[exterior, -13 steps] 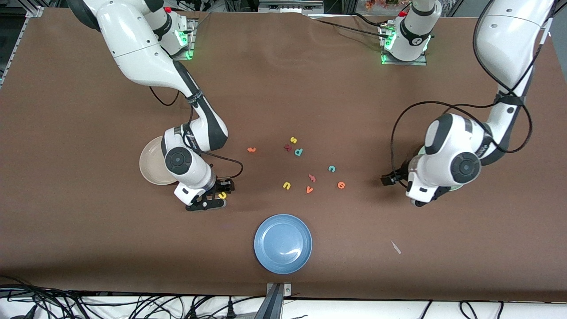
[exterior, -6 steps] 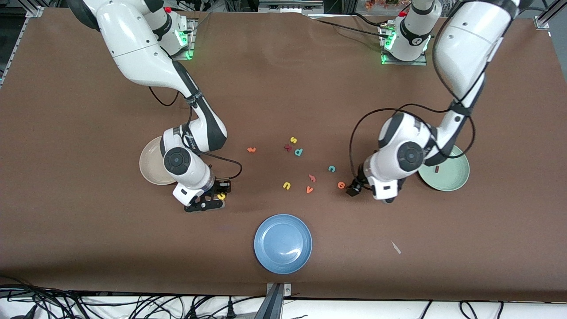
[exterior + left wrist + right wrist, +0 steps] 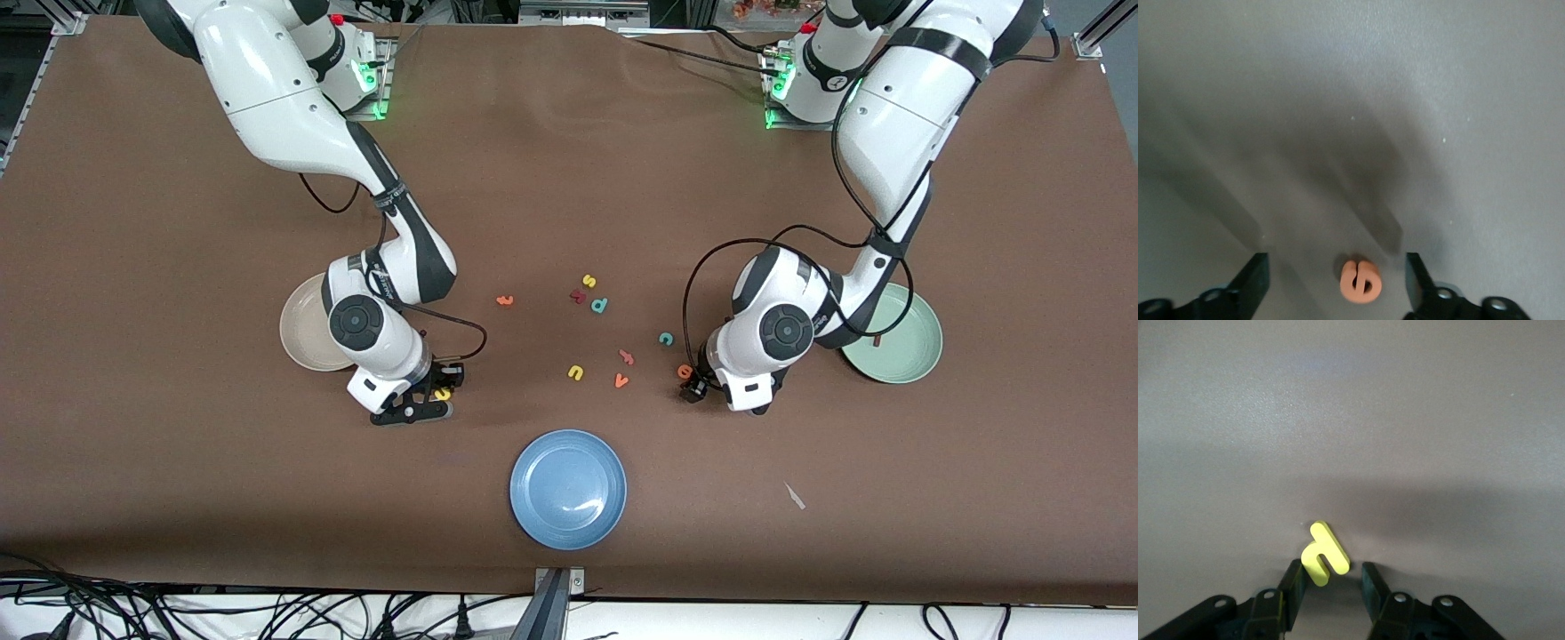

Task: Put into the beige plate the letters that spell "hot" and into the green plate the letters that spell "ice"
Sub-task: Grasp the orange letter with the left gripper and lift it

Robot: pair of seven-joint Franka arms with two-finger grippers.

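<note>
Now left claw (image 3: 1337, 283) straddling orange "e" (image 3: 1361, 281)

A high front camera looks down across the brown desk (image 3: 569, 160) toward both robot bases at the frame's top. Each wrist camera looks closely down at the desk between its own pincer's fingers, a patch also visible mid-frame in the front view.

Robotics lab bench, not a home.
You've got two arm bases (image 3: 809, 84) bolted to a brown-covered table (image 3: 178, 498), aluminium framing (image 3: 1093, 31) at the corner, cable tangle (image 3: 178, 613) along the edge.
</note>
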